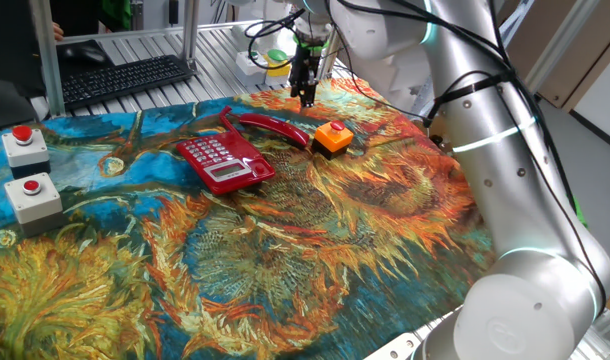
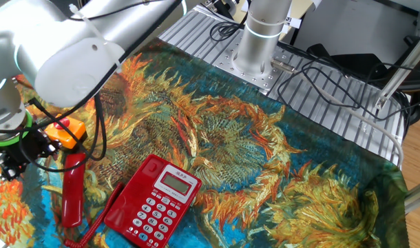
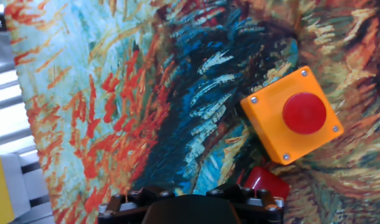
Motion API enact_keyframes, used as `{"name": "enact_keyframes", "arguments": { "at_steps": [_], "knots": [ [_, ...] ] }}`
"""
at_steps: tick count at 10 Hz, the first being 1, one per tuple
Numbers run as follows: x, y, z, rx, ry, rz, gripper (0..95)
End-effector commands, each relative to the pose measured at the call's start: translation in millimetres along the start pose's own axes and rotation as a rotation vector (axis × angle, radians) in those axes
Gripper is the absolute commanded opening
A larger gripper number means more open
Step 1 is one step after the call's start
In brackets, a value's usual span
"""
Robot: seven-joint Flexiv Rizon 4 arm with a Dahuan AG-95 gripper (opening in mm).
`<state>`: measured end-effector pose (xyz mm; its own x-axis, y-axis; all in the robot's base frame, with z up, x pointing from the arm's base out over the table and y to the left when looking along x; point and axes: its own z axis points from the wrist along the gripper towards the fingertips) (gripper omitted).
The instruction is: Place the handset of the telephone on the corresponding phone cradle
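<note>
The red handset (image 1: 275, 127) lies on the painted cloth just behind the red telephone (image 1: 223, 162), off its cradle, with its thin cord looping to the phone. In the other fixed view the handset (image 2: 72, 186) lies left of the telephone (image 2: 151, 203). My gripper (image 1: 307, 98) hangs above the cloth, a little behind the handset and beside the orange box. It holds nothing. It also shows in the other fixed view (image 2: 10, 165). The hand view shows the gripper's base and one end of the handset (image 3: 265, 182). The fingertips are hidden.
A small orange box with a red button (image 1: 333, 137) sits right of the handset's end, also in the hand view (image 3: 293, 115). Two grey boxes with red buttons (image 1: 25, 145) (image 1: 33, 192) stand at the left edge. A keyboard (image 1: 125, 78) lies behind the cloth.
</note>
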<state>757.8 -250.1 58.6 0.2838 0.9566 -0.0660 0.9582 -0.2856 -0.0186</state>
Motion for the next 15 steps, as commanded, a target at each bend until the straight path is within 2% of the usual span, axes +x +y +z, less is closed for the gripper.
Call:
{"name": "enact_keyframes", "arguments": {
  "at_steps": [1,6,7,9,11,13,15],
  "knots": [
    [0.4,-3.5,0.4,0.003,0.002,0.017,76.0],
    [-1.5,-45.1,0.5,0.000,0.014,0.052,76.0],
    [-1.2,-47.4,1.3,0.000,0.019,0.056,76.0],
    [0.9,-59.0,7.4,-0.013,0.046,0.107,76.0],
    [5.1,-64.3,10.9,-0.019,0.077,0.162,76.0],
    [13.8,-65.8,12.4,-0.017,0.086,0.212,76.0],
    [22.7,-67.2,14.9,-0.022,0.083,0.233,76.0]
  ]
}}
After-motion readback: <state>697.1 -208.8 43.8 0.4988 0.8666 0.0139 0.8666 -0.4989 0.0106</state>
